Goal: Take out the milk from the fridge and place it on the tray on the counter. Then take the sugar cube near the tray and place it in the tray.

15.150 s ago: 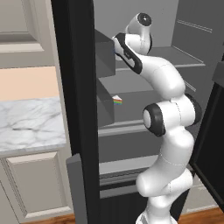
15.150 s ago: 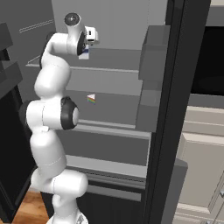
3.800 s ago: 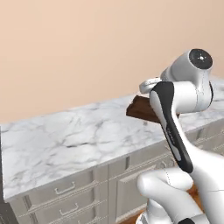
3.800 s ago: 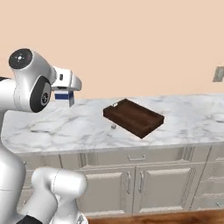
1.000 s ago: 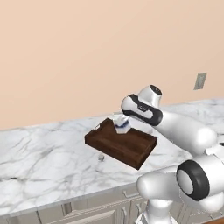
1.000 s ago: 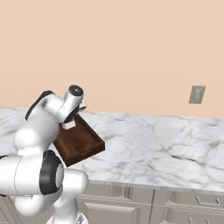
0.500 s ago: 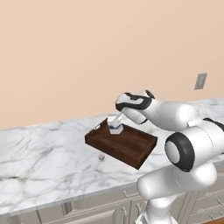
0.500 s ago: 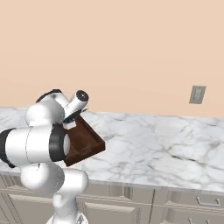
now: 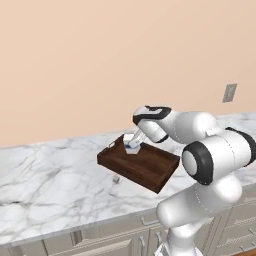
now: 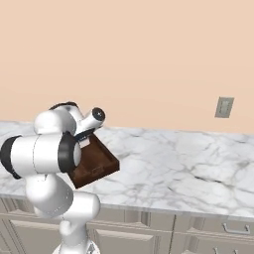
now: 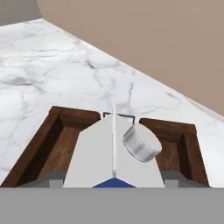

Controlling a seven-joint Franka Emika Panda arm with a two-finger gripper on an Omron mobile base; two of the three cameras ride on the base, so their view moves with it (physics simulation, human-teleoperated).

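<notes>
In the left base view, the small white gable-top milk carton with a dark blue band point(image 9: 133, 144) is seen at the centre of the frame, lowered over the far end of the dark brown wooden tray with a raised rim point(image 9: 150, 172), where it already was half a second earlier; whether its base already touches the tray floor cannot be told. The two-finger gripper point(image 9: 135, 143) is closed around the carton, so the first placement is judged nearly complete and only release remains. The tiny white sugar cube point(image 9: 116, 179) lies on the white marble counter with grey veins point(image 9: 45, 175), just beside the tray's near edge, lower left of the carton, untouched. In the right base view, the tray point(image 10: 101, 166) is seen left of centre, partly hidden behind the arm, and the gripper point(image 10: 85, 141) reaches down over it at the same spot as half a second ago. In the hand view, the carton's white gable and grey cap point(image 11: 113, 151) rise at the bottom centre between the jaws, with the tray's rim point(image 11: 72, 114) around it on both sides.
</notes>
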